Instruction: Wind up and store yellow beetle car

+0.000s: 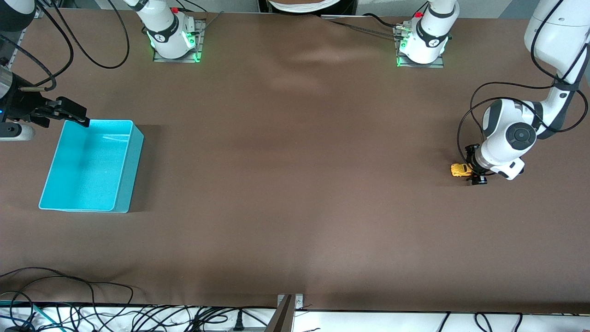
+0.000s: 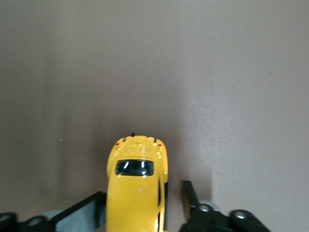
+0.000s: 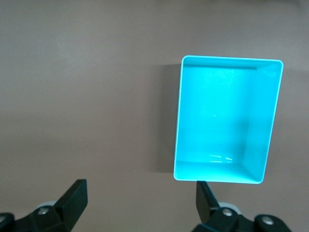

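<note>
The yellow beetle car (image 1: pixel 461 169) stands on the brown table near the left arm's end. My left gripper (image 1: pixel 474 165) is low at the table and open, its jaws on either side of the car's body. In the left wrist view the car (image 2: pixel 137 188) fills the space between the fingers (image 2: pixel 190 195); one finger lies close against it and the other stands a small gap away. The turquoise bin (image 1: pixel 129 175) sits empty near the right arm's end. My right gripper (image 1: pixel 69 113) is open and empty, up over the bin's farthest corner; its wrist view shows the bin (image 3: pixel 227 58).
Brown cloth covers the whole table (image 1: pixel 295 184). Loose cables (image 1: pixel 92 313) lie along the table edge nearest the front camera. A cable (image 1: pixel 465 120) loops from the left arm above the car.
</note>
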Controlling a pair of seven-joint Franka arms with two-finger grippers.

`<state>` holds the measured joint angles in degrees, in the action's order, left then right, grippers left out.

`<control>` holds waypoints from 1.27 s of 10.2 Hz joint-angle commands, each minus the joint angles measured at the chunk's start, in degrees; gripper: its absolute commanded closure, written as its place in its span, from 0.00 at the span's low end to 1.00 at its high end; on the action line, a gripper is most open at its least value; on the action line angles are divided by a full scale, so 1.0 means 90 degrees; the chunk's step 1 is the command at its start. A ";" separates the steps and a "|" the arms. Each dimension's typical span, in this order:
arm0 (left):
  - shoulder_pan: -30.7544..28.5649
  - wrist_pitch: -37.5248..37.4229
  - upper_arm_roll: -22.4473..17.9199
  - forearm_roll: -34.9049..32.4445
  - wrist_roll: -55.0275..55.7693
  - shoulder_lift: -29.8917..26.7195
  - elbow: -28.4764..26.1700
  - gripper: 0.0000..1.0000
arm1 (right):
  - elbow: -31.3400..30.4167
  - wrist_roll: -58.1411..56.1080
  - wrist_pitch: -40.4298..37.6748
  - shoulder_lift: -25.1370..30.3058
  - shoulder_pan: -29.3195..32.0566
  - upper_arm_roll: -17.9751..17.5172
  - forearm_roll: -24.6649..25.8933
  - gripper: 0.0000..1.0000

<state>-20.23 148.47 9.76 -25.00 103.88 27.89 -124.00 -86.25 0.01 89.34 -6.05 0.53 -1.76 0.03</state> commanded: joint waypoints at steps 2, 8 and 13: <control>-0.0047 0.0047 0.0019 -0.0279 0.0089 0.0153 0.0184 0.00 | -0.0055 0.0058 0.0005 0.0106 0.0029 -0.0009 -0.0111 0.00; -0.0008 -0.0128 0.0077 -0.0289 0.0050 -0.0080 0.0184 0.00 | -0.0055 0.0058 0.0005 0.0106 0.0029 -0.0009 -0.0101 0.00; -0.0008 -0.2088 0.0632 -0.0144 -0.1186 -0.0257 0.1508 0.00 | -0.0045 0.0058 0.0024 0.0096 0.0029 -0.0009 -0.0101 0.00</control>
<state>-20.19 135.48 13.51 -25.82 97.36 26.13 -115.03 -86.25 0.01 89.35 -6.05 0.53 -1.76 0.03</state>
